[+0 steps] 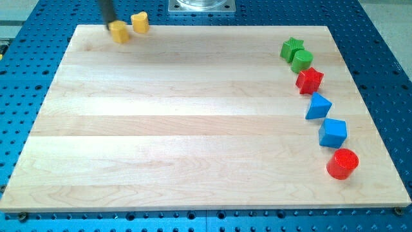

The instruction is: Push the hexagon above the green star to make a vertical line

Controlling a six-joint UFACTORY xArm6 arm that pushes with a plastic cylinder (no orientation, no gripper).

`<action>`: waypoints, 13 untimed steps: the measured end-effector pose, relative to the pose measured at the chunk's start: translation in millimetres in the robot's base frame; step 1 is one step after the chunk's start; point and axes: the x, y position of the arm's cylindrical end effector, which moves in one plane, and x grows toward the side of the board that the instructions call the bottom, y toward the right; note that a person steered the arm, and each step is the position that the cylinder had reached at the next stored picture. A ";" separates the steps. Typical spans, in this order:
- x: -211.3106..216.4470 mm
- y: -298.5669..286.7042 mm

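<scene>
Rod: dark, straight, comes down from the view's top-left; no fingers on this rig, so nothing open, narrow or holding.
Tip (110, 26): at the board's top-left corner area, touching or just abt touching the yellow hexagon's upper-left side; exact contact can't be told.
Yellow hexagon (120, 32): task block, near the top edge at the view's left, well apart from the green star.
Yellow block (140, 22): just right of the hexagon and slightly higher, near it but w/ a small gap; shape unclear, maybe heart-like.
Green star (291, 48): top of the right-side column, near the view's top-right.
Green cylinder (301, 61): touching the star at its lower right.
Red star (309, 80): just below the cylinder, close or touching.
Blue triangle (317, 107): below the red star, small gap.
Blue cube (333, 133): below the triangle, a bit to the right.
Red cylinder (342, 164): lowest of the column, nearest the view's bottom-right.
Board (193, 122): pale wood, on a blue perforated table (26, 84).
</scene>
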 end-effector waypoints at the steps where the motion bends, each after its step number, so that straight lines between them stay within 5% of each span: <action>1: 0.7 94.3; 2: 18.4 83.3; 3: 105.3 46.8; 4: 134.3 -70.6; 5: 66.3 -74.9; 7: 14.6 148.0; 8: 15.4 150.8; 9: 62.8 135.2; 11: 60.6 278.1; 13: 38.7 232.1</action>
